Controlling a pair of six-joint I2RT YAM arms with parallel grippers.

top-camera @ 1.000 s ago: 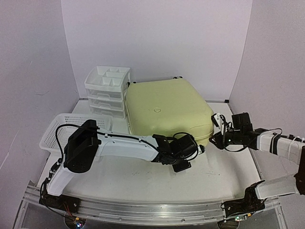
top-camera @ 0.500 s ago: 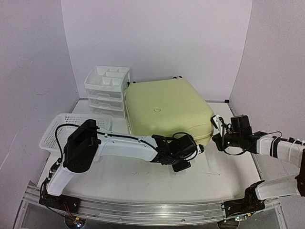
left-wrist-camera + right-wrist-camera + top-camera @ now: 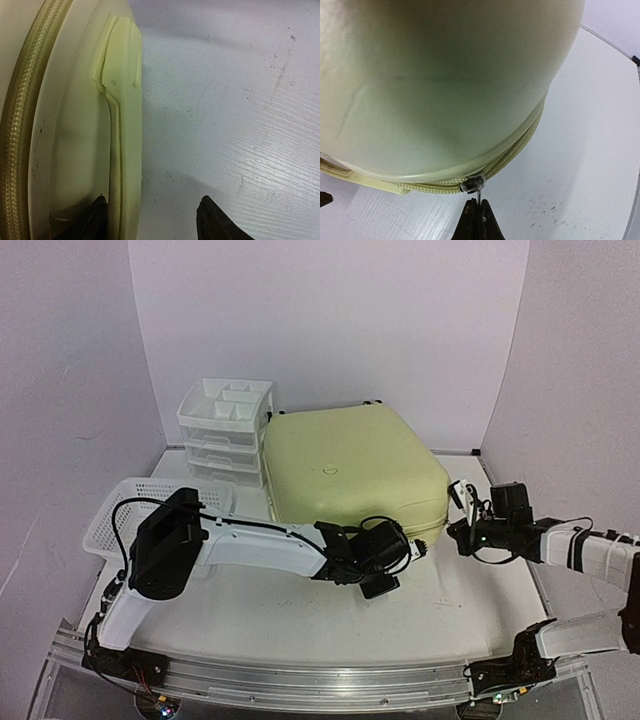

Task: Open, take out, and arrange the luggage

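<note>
By the front edge of the suitcase [image 3: 350, 465], pinching the zip tab [image 3: 474, 185] tight in the right gripper [image 3: 478, 215], with the left gripper [image 3: 152, 215] open around the rim [image 3: 125, 150]; not unzipped yet.

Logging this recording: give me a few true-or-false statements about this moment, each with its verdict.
1. The suitcase lies closed on the table. True.
2. The right arm's jaws are shut on the zipper pull. True.
3. The left arm's jaws are clamped shut. False: they stand open, one on either side of the suitcase's moulded side handle.
4. The mesh basket sits on top of the suitcase. False: it sits on the table to the suitcase's left.
5. The drawer unit stands beside the suitcase's far left corner. True.
</note>
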